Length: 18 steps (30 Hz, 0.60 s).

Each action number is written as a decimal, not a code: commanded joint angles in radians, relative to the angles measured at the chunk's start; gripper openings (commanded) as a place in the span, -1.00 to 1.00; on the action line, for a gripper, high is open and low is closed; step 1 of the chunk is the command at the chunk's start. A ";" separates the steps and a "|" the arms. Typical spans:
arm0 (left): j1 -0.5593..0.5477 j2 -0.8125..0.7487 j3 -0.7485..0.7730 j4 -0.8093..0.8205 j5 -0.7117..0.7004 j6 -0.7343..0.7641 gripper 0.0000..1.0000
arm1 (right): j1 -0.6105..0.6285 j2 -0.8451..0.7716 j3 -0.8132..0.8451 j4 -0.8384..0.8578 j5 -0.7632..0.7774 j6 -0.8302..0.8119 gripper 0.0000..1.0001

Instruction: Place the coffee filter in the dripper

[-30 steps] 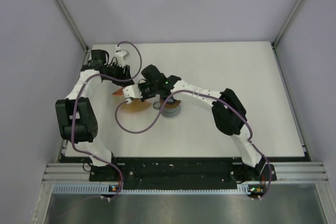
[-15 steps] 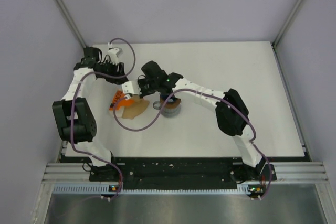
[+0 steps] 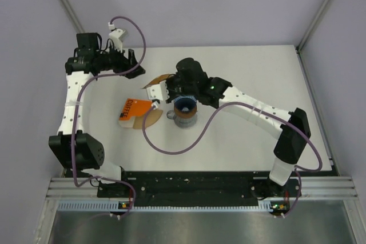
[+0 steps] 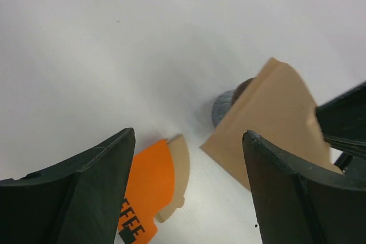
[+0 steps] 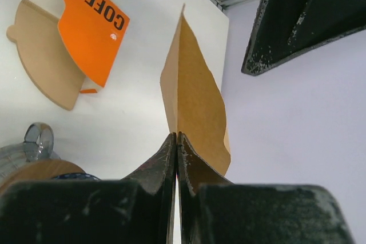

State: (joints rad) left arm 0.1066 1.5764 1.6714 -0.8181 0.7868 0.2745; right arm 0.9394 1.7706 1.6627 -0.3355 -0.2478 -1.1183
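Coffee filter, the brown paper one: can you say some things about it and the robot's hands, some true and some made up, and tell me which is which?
1. The right gripper is pinching the coffee filter. True.
2. The coffee filter sits inside the dripper. False: the filter is held up in the air to one side of it, and the dripper's blue inside is bare.
3. The left gripper is open and holds nothing. True.
4. The orange packet hangs from the left gripper. False: it lies flat on the table.
5. The dripper lies tipped over on the table. False: it sits upright on the grey mug.
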 commanded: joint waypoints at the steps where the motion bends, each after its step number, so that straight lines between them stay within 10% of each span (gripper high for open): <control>1: -0.102 -0.113 0.086 -0.105 0.063 0.008 0.63 | 0.004 -0.072 -0.038 0.018 0.022 -0.029 -1.00; 18: -0.398 -0.067 0.096 -0.250 -0.287 0.141 0.26 | 0.016 -0.163 -0.107 0.013 0.021 0.011 -1.00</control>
State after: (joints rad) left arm -0.2581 1.4944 1.7885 -1.0439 0.5377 0.3683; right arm 0.9409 1.6894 1.5578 -0.3447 -0.2314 -1.1213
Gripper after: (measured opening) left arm 0.621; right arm 0.003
